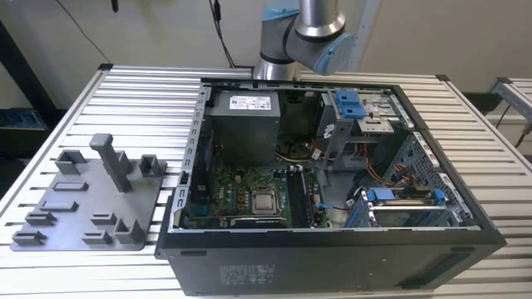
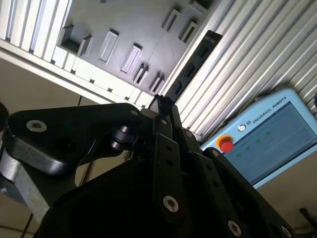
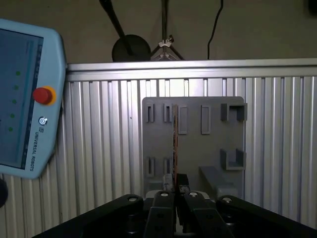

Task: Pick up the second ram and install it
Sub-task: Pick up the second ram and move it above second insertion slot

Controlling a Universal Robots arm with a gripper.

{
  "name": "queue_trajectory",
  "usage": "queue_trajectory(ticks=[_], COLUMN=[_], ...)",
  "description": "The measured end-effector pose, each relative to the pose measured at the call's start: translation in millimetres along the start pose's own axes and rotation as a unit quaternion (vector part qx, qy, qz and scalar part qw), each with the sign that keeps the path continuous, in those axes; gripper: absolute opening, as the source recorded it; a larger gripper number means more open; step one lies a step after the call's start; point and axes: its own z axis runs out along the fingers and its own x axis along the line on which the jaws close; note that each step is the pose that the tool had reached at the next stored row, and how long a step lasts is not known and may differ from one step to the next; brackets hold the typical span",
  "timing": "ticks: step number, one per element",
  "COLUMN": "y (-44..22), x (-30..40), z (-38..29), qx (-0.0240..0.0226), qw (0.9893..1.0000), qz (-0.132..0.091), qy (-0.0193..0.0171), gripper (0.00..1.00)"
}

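Surface (image 1: 141,93): ribbed metal slats. In the exterior view bare strips run along its far edge and down both sides of the computer case (image 1: 332,255).
Computer case: lies open side up in the middle of the surface, with the green motherboard (image 1: 241,187) showing inside. Its walls stand as a raised rim all round the opening.
Fixture plate (image 1: 91,205): a grey plate with posts and blocks, just beside the case on the exterior view's left. I cannot tell whether the two edges touch.
Open room: in the first wrist view bare slats border the fixture plate (image 3: 208,148) on both flanks and run past it to the surface's far edge.
Arm (image 1: 303,37): rises behind the case and leaves the exterior view at its upper edge.
End effector (image 3: 177,192): black fingers clamped together on one end of the second ram (image 3: 175,144).
Second ram, position: carried in the end effector (image 2: 161,105), in line with the plate's slots. Its clearance above them cannot be told.
Second ram, axis: the long axis runs straight out from the fingertips, free end away from the end effector. It appears edge-on as a thin line in the first wrist view. The second wrist view shows its broad dark face (image 2: 195,59) with chips.
Teach pendant (image 3: 25,99): light blue, off to one side and well apart from the stick.
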Motion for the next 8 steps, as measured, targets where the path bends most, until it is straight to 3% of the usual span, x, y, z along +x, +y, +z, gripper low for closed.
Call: queue_trajectory(ticks=[8], y=[-8.3], x=[-0.3], z=[0.0], qx=[0.0000], qw=[1.0000], qz=[0.000], qy=[0.0000], gripper=[0.14])
